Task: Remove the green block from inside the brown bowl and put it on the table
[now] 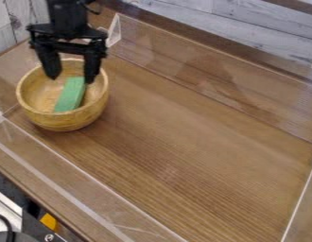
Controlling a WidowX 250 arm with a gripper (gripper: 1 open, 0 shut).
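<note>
The brown bowl [45,113] rests on the table [197,132] at the left. Inside it the green block [73,93] lies flat, running from the bowl's middle toward its near rim. My black gripper [72,70] hangs open just above the far side of the bowl, one finger on each side of the block's far end. Nothing is between the fingers.
Clear plastic walls [184,52] edge the tabletop along the back and the near side. A whitewashed plank wall stands behind. Bare wood-grain surface stretches to the right of the bowl.
</note>
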